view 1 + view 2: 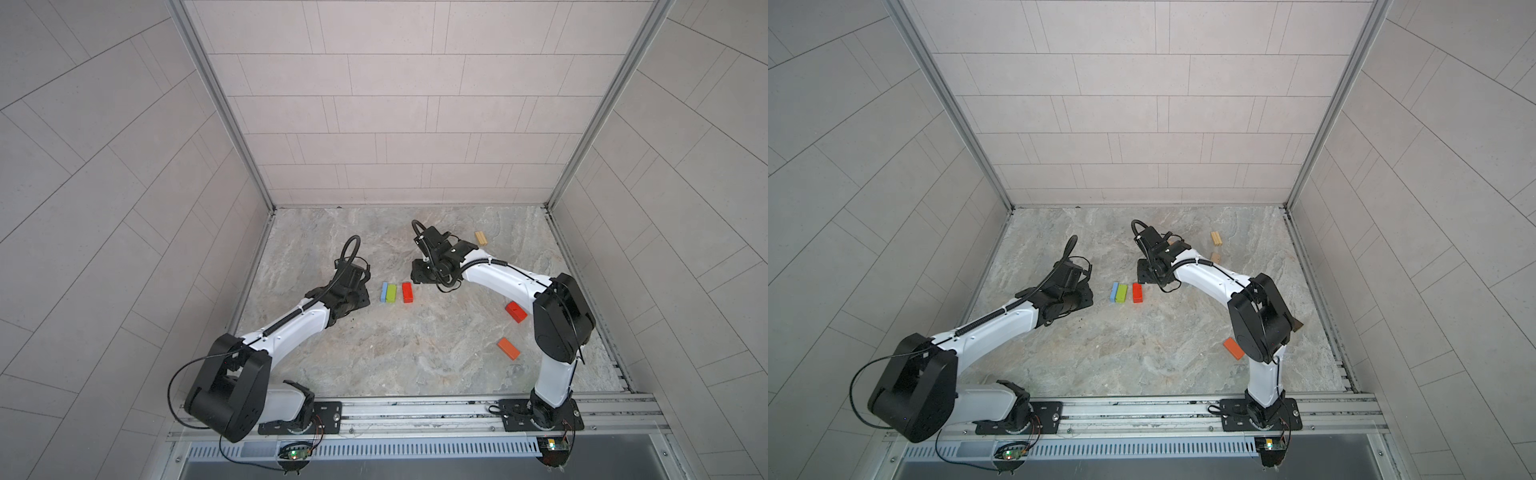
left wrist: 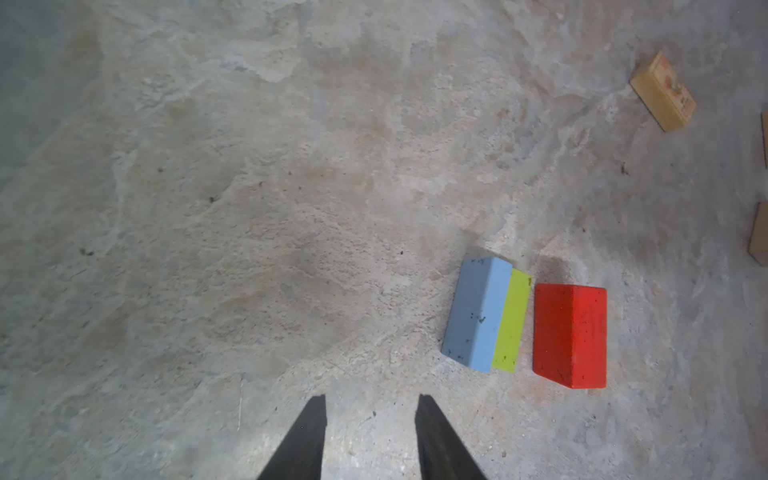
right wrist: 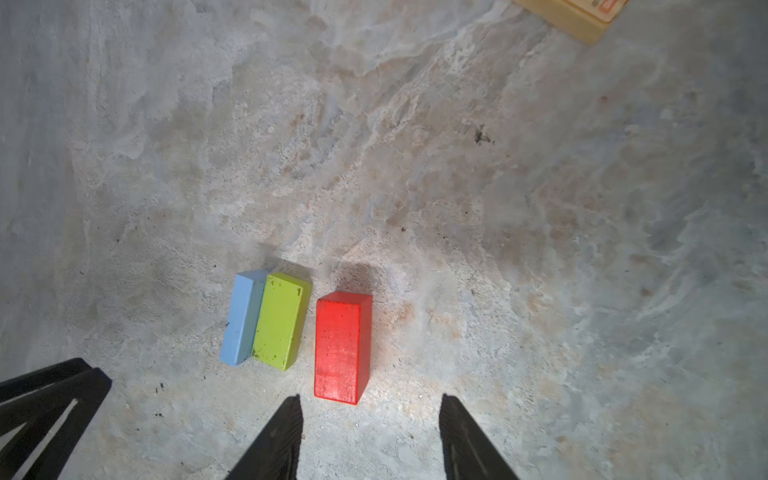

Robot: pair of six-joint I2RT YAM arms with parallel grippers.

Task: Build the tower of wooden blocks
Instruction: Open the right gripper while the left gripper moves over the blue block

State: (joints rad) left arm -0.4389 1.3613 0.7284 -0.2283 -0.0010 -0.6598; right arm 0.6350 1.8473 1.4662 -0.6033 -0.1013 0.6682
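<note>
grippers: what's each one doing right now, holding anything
left gripper: open, holding nothing.
right gripper: open, holding nothing; the red block lies near its tips, not gripped.

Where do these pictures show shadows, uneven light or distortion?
Right wrist view: the red wooden block and the lime green wooden block cast soft shadows, and the grey stone floor is brightest by the right pincer; left wrist view: one side is dim; both top views: the tiled side walls lean outward.
</note>
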